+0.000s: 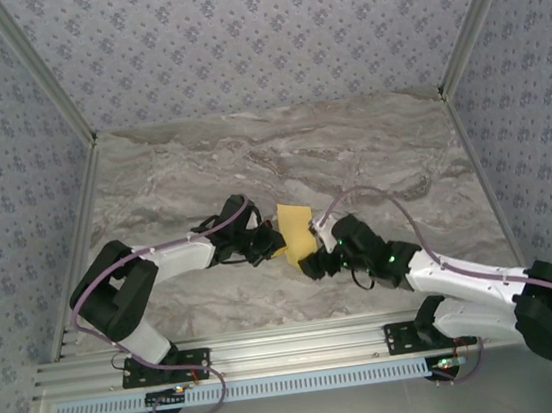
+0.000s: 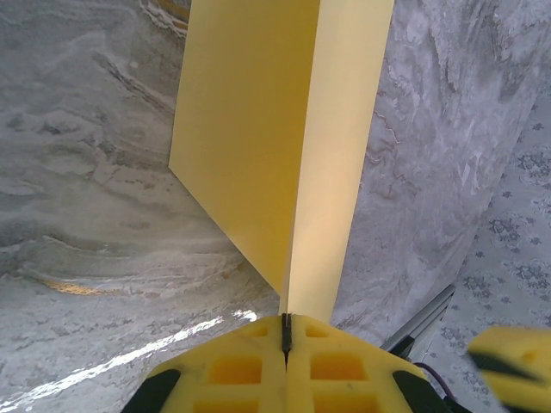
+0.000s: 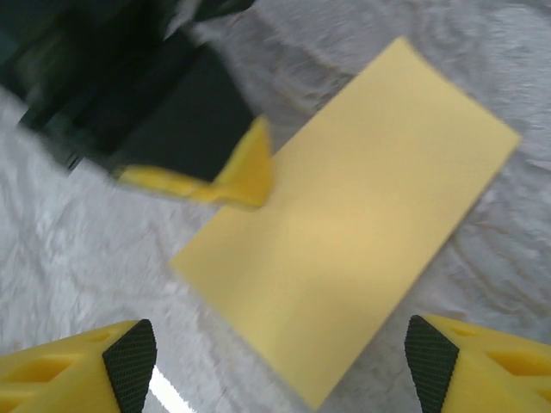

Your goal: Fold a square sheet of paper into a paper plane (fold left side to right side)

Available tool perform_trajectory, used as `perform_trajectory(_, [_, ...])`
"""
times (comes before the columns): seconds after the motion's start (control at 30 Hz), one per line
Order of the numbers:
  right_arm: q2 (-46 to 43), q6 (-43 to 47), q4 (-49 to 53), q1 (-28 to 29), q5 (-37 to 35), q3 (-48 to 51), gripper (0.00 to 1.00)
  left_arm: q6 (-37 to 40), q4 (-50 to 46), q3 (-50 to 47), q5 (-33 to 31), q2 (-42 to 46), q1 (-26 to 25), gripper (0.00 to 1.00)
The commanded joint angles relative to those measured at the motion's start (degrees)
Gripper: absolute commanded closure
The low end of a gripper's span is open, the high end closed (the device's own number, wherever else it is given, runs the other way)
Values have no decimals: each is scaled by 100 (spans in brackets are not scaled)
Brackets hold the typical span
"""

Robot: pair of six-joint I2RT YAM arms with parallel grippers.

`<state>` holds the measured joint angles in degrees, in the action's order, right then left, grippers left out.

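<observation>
Marbled grey counter (image 1: 200, 165), boxed in by patterned walls (image 1: 234, 30): two robot arms meet at its middle over the sheet of paper (image 1: 297, 229), which lies between them, just in front of both wrists.

The left pincer (image 2: 286, 344) is pressed together on the sheet's near edge, pinching it where two yellow layers meet in one line. The right pincer (image 3: 280, 366) stands spread wide just short of the sheet, its yellow fingers either side and touching nothing.

By the look of it, the first step, left side over to right side, is largely done. The right wrist view shows a plain rectangle about twice as long as wide, not a square. In the left wrist view the two layers seem to gape a little along their shared line, so the crease probably needs pressing flat. Everything after that is left to do: no slanted nose folds, no sharp tip and no wings show yet.

Seen from above, the rectangle's long axis runs away from the arm bases toward the far wall, leaning slightly to the left at its far end. One short end faces the arms. Whether the sheet rests on the counter or hangs lifted cannot be told.
</observation>
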<state>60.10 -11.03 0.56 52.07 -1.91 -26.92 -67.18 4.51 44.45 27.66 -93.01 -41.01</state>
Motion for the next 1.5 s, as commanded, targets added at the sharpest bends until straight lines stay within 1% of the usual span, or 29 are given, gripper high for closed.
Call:
perform_trajectory(0.0, [184, 356, -128, 602, -1113, 25, 16, -270, -284, 243, 64, 68, -26, 100])
perform_trajectory(0.1, [789, 598, -78, 1040, -1627, -217, 14, -252, -328, 291, 79, 50, -26, 100])
perform_trajectory(0.17, [1168, 716, -173, 1159, -1770, -409, 14, -251, -346, 317, 92, 32, -23, 100])
perform_trajectory(0.3, [1844, 946, -397, 1225, -1847, -807, 15, -231, -394, 373, 131, 6, -24, 100])
perform_trajectory(0.37, [2074, 987, -521, 1226, -1934, -924, 17, -208, -415, 388, 134, 10, -29, 100])
perform_trajectory(0.43, [2209, 984, -647, 1202, -1955, -980, 23, -195, -450, 399, 139, 10, -23, 100])
perform_trajectory(0.53, [2302, 979, -670, 1173, -1910, -1018, 35, -182, -461, 396, 141, 13, -28, 100])
perform_trajectory(0.6, [2292, 980, -646, 1163, -1877, -1019, 47, -173, -470, 396, 143, 18, -29, 100])
perform_trajectory(0.7, [2296, 966, -568, 1145, -1829, -1026, 67, -161, -478, 405, 143, 20, -22, 100])
perform_trajectory(0.77, [2270, 937, -515, 1130, -1803, -1005, 83, -125, -512, 414, 144, 29, -20, 100])
perform_trajectory(0.83, [2247, 910, -497, 1090, -1693, -982, 99, -74, -552, 406, 153, 62, -8, 98])
perform_trajectory(0.87, [2237, 901, -487, 1071, -1635, -966, 100, -53, -577, 415, 151, 76, 5, 95])
perform_trajectory(0.93, [2227, 884, -439, 1016, -1475, -955, 100, 25, -682, 404, 156, 133, 61, 84])
perform_trajectory(1.07, [2220, 823, -419, 864, -1053, -893, 100, 283, -964, 363, 167, 417, 275, 72])
perform_trajectory(1.23, [2238, 786, -420, 667, -559, -848, 100, 717, -1403, 368, 262, 823, 790, 57])
perform_trajectory(1.37, [2279, 824, -445, 498, -154, -847, 100, 1057, -1483, 639, 545, 695, 1104, 57])
perform_trajectory(1.47, [2309, 718, -454, 308, 209, -850, 100, 1419, -1595, 1133, 803, 215, 1129, 63])
